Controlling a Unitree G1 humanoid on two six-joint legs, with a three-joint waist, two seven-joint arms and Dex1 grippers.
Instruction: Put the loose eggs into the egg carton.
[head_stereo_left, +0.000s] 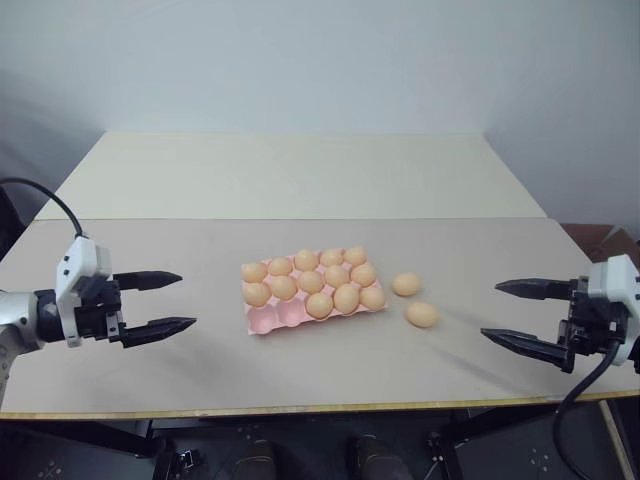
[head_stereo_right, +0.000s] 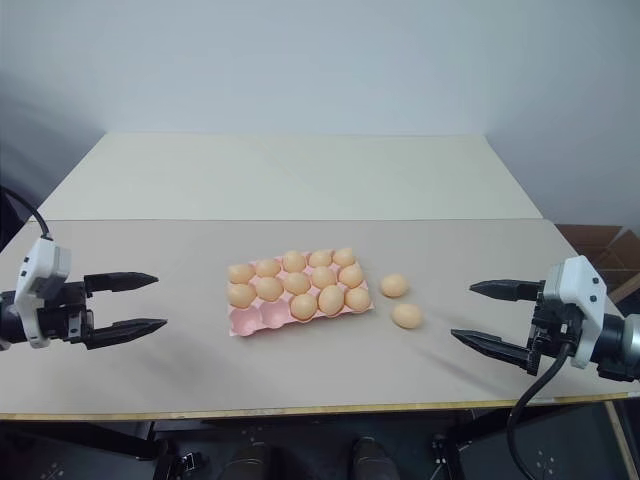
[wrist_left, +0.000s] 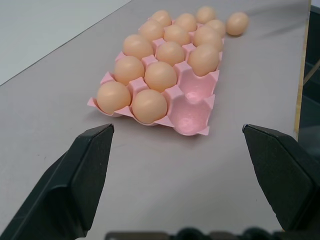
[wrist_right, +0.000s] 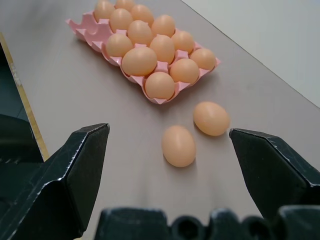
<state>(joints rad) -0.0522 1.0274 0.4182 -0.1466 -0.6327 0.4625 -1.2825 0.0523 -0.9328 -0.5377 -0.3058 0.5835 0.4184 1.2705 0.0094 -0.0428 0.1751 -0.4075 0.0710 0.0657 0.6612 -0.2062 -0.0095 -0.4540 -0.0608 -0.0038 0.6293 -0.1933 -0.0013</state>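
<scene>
Thirteen cups of the egg carton (head_stereo_left: 262, 320) are filled; two loose eggs (head_stereo_left: 421, 314) lie at its three o'clock, while the left gripper (head_stereo_left: 165, 301) and right gripper (head_stereo_left: 520, 315) hang empty and spread.

The surface (head_stereo_left: 180, 300) is a matt grey-beige top with a pale wooden front edge, and a cream-coloured section adjoins it at 12 o'clock. Near its middle lies the egg carton (head_stereo_left: 262, 319), pink, most cups filled; the two cups at its 7 o'clock corner look empty. Just beside the carton at 3 o'clock rest two loose eggs (head_stereo_left: 406, 285), close together, perhaps not touching.
</scene>
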